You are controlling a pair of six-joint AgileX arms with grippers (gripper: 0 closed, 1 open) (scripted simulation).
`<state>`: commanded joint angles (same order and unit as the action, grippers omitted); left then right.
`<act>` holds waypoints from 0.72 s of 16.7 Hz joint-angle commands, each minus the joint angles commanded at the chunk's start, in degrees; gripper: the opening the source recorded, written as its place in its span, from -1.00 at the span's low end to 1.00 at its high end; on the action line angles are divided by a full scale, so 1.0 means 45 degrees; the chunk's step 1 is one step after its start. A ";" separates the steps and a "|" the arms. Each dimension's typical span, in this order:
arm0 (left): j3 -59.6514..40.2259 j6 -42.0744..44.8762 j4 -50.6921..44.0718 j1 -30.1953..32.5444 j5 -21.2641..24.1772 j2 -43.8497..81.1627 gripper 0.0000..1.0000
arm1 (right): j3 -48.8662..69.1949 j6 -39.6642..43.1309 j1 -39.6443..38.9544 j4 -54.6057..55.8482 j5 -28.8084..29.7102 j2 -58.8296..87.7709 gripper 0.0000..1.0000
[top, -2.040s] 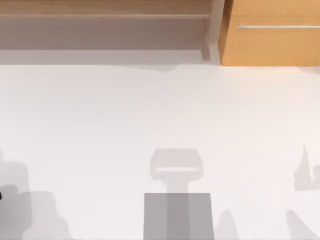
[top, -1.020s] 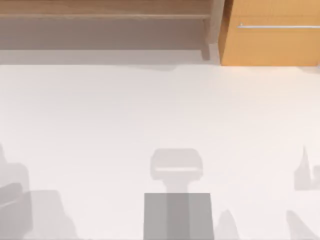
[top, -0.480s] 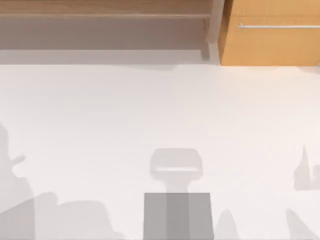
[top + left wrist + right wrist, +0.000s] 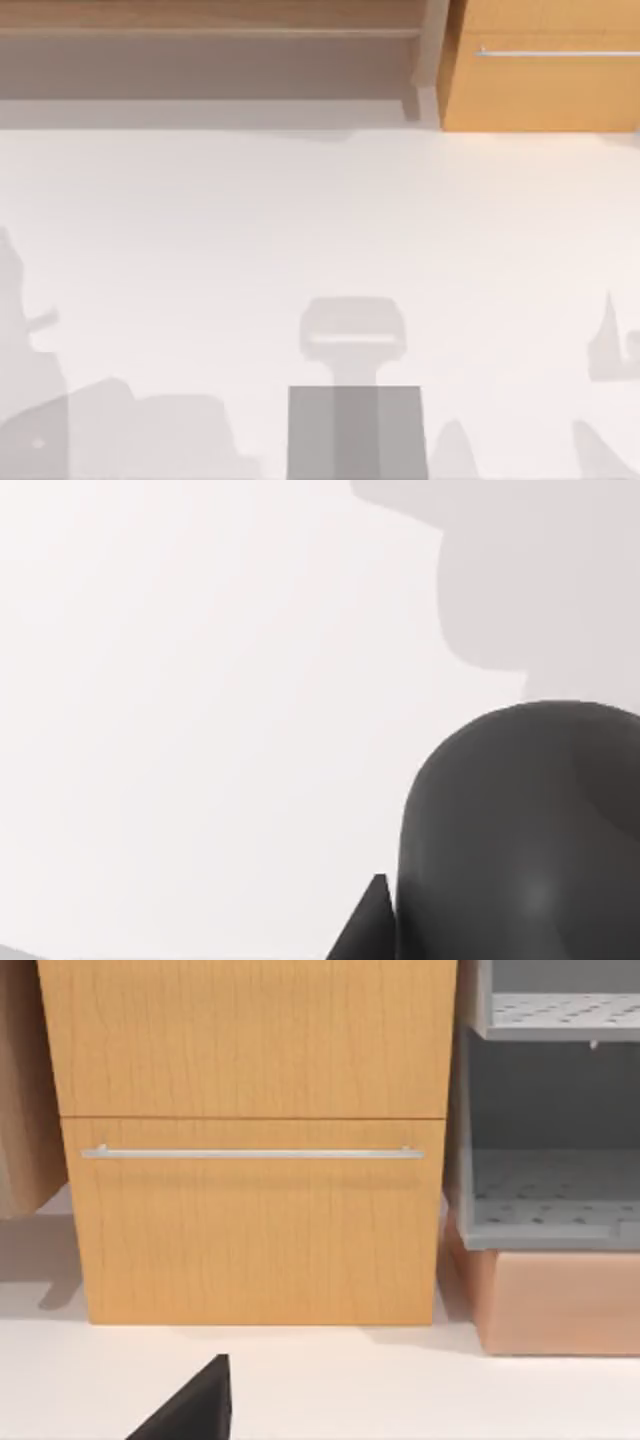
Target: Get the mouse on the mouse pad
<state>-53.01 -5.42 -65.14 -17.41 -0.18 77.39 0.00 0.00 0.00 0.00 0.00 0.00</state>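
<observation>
Seemed an early step, with the mouse [image 4: 525,830] held in the left gripper close under the left wrist camera and the grey pad in sight. Couldn't tell the state of the right set of jaws. Called next for carrying the mouse to the pad. Wooden drawer [image 4: 255,1225] shut, contents hidden; grey shelf [image 4: 550,1200] bare.

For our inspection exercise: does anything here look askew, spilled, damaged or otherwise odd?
Nothing stands out. The wooden drawer cabinet sits square on the white table, its handle level, the grey shelf beside it intact. A dark rounded shape is too close to identify.
</observation>
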 joint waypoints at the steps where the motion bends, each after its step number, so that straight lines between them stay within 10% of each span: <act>1: -0.0138 0.0474 -0.0035 0.0270 0.0004 0.0174 -1.00 | 0.0000 0.0000 0.0000 0.0000 0.0000 0.0000 1.00; 12: -0.2937 1.1031 -0.0427 0.6423 0.0115 0.3550 -1.00 | 0.0000 0.0000 0.0000 0.0000 0.0000 0.0000 1.00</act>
<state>-66.23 44.22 -67.06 11.49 0.34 93.37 0.00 0.00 0.00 0.00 0.00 0.00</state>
